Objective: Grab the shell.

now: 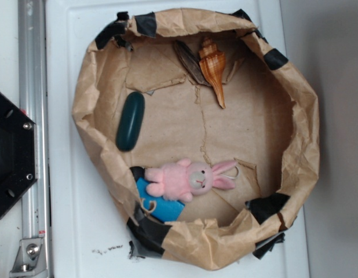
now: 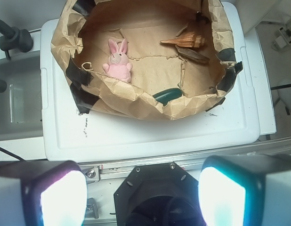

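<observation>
In the exterior view, a ring of crumpled brown paper [image 1: 86, 98], patched with black tape, is sitting on a white counter [image 1: 80, 231] and forming a shallow basin. Inside it, the shell [image 1: 213, 68] is lying near the top rim, its bulbous end toward the rim and its thin point aiming down toward the middle. A flat dark brown piece [image 1: 189, 61] is lying just beside it on the left, touching or nearly so. A dark green oval [image 1: 130, 121] is resting against the left wall. A pink bunny [image 1: 190, 178] is lying on its back near the bottom, partly over a blue thing [image 1: 161, 205]. The pincer is not showing here.

In the wrist view, the pincer [image 2: 141, 195] is hanging well apart from the basin, its two fingers [image 2: 60, 197] spread wide with nothing between them, over a black base [image 2: 155, 197]. The shell [image 2: 185, 41] is lying at the far right of the paper [image 2: 122, 94] basin, the brown piece [image 2: 195, 54] just in front of it. The bunny [image 2: 118, 59] is lying at the left, and the green oval [image 2: 167, 95] is peeking over the near wall.
</observation>
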You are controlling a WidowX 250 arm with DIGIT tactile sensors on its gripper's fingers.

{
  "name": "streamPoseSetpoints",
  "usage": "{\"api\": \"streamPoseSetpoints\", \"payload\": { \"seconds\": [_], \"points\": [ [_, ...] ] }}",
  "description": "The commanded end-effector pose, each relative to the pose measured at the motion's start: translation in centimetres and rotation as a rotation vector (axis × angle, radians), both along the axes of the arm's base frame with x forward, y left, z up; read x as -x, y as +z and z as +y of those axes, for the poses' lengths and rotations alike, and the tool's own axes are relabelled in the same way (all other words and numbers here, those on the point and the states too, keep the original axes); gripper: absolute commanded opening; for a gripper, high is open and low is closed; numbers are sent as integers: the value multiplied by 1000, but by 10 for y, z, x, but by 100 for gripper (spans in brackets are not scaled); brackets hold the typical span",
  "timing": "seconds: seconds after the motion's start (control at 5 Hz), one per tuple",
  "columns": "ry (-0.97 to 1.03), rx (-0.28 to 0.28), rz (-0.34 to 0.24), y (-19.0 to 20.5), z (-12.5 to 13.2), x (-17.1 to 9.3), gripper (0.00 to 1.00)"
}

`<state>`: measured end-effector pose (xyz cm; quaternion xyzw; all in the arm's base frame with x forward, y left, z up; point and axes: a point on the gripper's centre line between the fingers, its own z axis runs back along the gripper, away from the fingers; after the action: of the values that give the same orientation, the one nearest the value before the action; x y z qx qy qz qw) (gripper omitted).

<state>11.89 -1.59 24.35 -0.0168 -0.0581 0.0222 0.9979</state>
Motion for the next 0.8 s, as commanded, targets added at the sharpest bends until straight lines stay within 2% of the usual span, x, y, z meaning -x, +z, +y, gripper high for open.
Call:
{"api": "streamPoseSetpoints", "payload": {
  "seconds": [0.0, 0.2, 0.4, 0.6],
  "points": [
    [0, 0, 0, 0, 0, 0, 100],
    [83, -116, -167, -18, 6, -25, 100],
    [114, -87, -217, -33, -2, -74, 100],
    [201, -77, -265, -51, 15, -99, 100]
  ]
}}
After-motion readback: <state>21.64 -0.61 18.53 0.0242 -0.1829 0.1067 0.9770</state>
